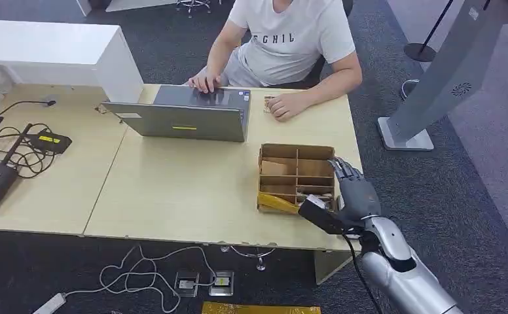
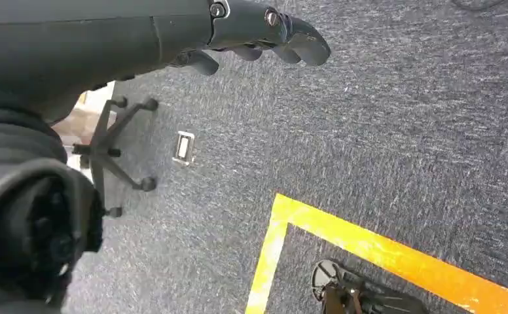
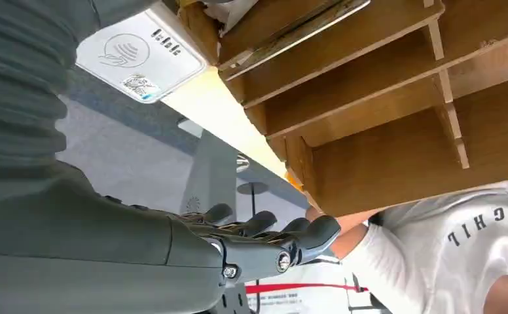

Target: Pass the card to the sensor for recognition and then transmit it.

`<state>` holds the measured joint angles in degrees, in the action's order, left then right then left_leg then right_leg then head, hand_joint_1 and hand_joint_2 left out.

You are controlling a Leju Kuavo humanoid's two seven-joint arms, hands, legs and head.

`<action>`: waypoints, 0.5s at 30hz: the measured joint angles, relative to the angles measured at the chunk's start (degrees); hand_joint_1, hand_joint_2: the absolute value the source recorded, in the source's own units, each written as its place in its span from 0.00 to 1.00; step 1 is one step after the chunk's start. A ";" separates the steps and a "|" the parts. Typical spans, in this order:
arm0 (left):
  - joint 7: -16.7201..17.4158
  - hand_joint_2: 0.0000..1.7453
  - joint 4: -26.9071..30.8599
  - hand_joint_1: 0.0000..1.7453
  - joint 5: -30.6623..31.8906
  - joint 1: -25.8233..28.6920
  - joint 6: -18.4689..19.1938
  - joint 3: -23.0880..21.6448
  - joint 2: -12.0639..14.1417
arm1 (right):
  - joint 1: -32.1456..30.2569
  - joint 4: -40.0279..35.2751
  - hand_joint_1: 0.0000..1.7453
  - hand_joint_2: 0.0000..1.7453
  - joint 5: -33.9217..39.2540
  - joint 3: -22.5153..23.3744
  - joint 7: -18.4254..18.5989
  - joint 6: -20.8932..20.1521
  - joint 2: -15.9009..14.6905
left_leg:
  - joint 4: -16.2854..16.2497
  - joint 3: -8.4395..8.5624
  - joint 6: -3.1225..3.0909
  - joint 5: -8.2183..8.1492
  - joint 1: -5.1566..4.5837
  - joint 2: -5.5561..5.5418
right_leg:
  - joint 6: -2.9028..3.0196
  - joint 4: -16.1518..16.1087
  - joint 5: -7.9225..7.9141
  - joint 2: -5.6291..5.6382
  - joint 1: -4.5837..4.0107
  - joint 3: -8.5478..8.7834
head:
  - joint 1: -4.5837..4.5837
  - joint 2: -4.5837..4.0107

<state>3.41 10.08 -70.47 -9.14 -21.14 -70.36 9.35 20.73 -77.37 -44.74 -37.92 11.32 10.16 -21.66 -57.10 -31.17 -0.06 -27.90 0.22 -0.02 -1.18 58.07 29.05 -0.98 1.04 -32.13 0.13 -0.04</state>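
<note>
A wooden box with several compartments (image 1: pixel 296 171) stands on the table's right part. My right hand (image 1: pixel 355 191) hovers over its right near corner, fingers stretched out and holding nothing. In the right wrist view the fingers (image 3: pixel 271 241) are spread in the air beside the box (image 3: pixel 395 98). A white card sensor (image 3: pixel 140 57) with a contactless mark lies on the table by the box's end. A thin flat piece that looks like a card (image 3: pixel 304 29) lies in the end compartment next to it. My left hand (image 2: pixel 258 29) hangs above the carpet, loosely extended and holding nothing.
A person (image 1: pixel 290 39) sits at the table's far side, one hand on a grey laptop (image 1: pixel 186 118), the other resting near a small object (image 1: pixel 269 104). Routers and cables (image 1: pixel 9 154) cover the left table. A grey kiosk stand (image 1: pixel 435 85) rises at the right.
</note>
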 joint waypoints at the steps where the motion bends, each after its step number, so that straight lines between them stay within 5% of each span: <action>1: -0.02 0.00 0.00 0.00 0.00 0.00 0.00 0.00 0.00 | 0.00 0.00 0.00 1.00 0.09 0.00 0.00 -0.05 0.00 | 0.00 0.00 0.00 0.00 0.00 0.00 | 0.00 0.00 0.00 0.00 0.00 0.00 | 0.00 0.00; 15: -0.85 0.00 0.00 0.00 0.00 0.00 0.18 -0.02 0.00 | 0.04 0.00 0.00 1.00 0.90 -0.07 0.00 -0.94 -0.04 | 0.00 0.00 0.00 0.00 0.00 0.00 | 0.00 0.00 0.00 0.00 0.00 0.00 | 0.00 0.00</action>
<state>2.56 10.08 -70.47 -9.14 -20.96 -70.38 9.35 20.77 -77.37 -43.84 -37.99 11.32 9.22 -21.70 -57.10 -31.18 -0.06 -27.90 0.22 -0.02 -1.18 58.07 29.05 -0.98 1.04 -32.13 0.13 -0.04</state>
